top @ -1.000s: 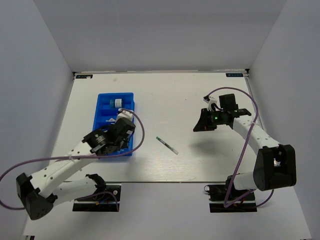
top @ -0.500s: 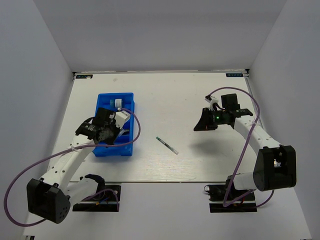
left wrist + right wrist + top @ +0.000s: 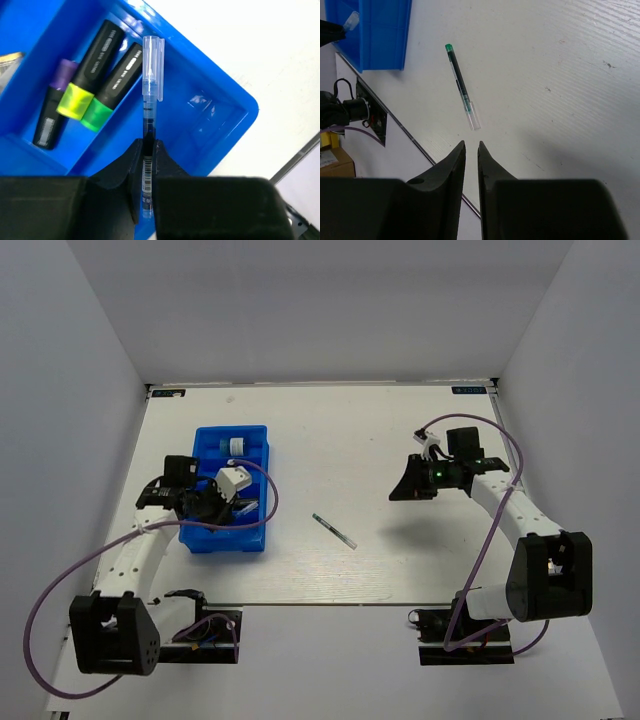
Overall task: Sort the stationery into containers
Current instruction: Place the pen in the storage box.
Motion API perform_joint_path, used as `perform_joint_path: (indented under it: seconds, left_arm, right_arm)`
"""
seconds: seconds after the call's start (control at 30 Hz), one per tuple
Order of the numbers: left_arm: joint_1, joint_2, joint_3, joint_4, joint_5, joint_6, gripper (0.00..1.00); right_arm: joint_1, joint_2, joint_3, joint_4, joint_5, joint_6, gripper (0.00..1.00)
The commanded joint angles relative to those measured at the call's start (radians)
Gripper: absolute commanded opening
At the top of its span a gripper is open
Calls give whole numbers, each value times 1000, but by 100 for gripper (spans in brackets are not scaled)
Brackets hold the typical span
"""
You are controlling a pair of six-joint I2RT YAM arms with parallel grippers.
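My left gripper (image 3: pixel 148 150) is shut on a thin pen (image 3: pixel 151 85) with a clear cap and holds it above the blue tray (image 3: pixel 225 125). Below it, one compartment holds a yellow-capped highlighter (image 3: pixel 90 70), a green-capped highlighter (image 3: pixel 115 80) and a purple-tipped marker (image 3: pixel 54 112). In the top view, the left gripper (image 3: pixel 207 506) is over the near half of the tray (image 3: pixel 258 430). A small blue-white pot (image 3: pixel 235 446) sits in the far compartment. A second thin pen with a green end (image 3: pixel 334 531) lies on the table. My right gripper (image 3: pixel 471 145) hovers to the right of it, jaws nearly together and empty.
The white table's near edge (image 3: pixel 395 125) runs close to the lying pen (image 3: pixel 462 86). The tray's corner also shows in the right wrist view (image 3: pixel 380 30). The right gripper (image 3: pixel 405 490) hangs over the table's right half. Grey walls enclose the table.
My left arm has turned and come down over the tray, carrying the pen. The right arm and the pen on the table have stayed almost still.
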Motion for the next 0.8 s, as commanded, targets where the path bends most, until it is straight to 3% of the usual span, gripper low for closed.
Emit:
perform_joint_path:
  seconds: [0.0, 0.1, 0.3, 0.4, 0.43, 0.47, 0.5, 0.57, 0.6, 0.63, 0.77]
  left_arm:
    - [14, 43, 41, -4, 91, 97, 0]
    - [19, 109, 76, -50, 91, 123, 0]
    - [11, 107, 50, -25, -10, 111, 0]
    - [16, 92, 30, -7, -40, 98, 9]
    - [19, 84, 27, -7, -38, 95, 24]
    - [23, 78, 25, -4, -40, 82, 32]
    - [29, 64, 16, 10, -37, 78, 40]
    - [34, 55, 10, 19, -35, 55, 46]
    - [39, 41, 1, 41, -35, 40, 58]
    - [39, 24, -7, 47, -31, 37, 96]
    - [37, -14, 1, 50, -28, -9, 100]
  right_arm:
    - [-15, -29, -6, 13, -27, 11, 19]
    - [-19, -28, -9, 12, -40, 3, 23]
    - [-18, -21, -11, 12, -58, -23, 44]
    - [-10, -15, -8, 1, -60, -49, 52]
    - [-9, -15, -5, -7, -61, -64, 55]
    - [-7, -11, 3, -16, -61, -73, 59]
    - [-3, -9, 5, -20, -63, -93, 59]
    - [5, 3, 26, -48, -55, -129, 59]
    - [17, 17, 31, -60, -47, -158, 59]
    - [33, 26, 43, -68, -32, -165, 59]
    - [108, 64, 72, -91, 48, -263, 56]
